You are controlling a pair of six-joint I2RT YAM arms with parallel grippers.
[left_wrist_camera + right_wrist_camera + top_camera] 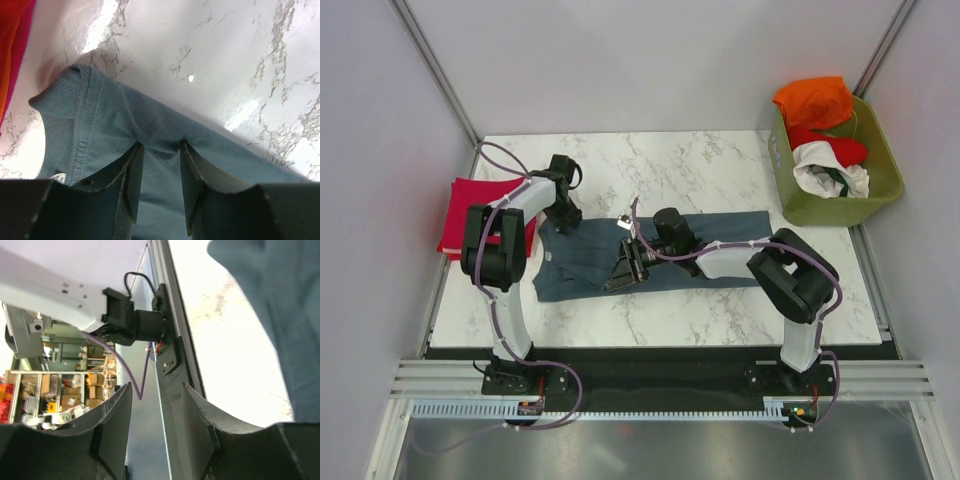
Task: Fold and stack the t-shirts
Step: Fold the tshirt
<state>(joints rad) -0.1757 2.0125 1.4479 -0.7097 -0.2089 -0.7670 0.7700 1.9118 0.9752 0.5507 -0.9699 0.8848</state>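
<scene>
Left tool (160,152) pinches the blue-grey t-shirt (100,117); right tool's (156,390) jaws stand apart

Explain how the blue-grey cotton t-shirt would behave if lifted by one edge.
Probably floppy: the blue-grey cotton t-shirt creases and bunches around the left gripper. It would likely drape and drag rather than rise flat. Its thin layers hug the table, so it is probably light.

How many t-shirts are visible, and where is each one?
5. The blue-grey shirt lies mid-table; the crimson shirt, folded, at the left edge; the orange shirt, red shirt and white shirt in the basket, which may hide more.
</scene>
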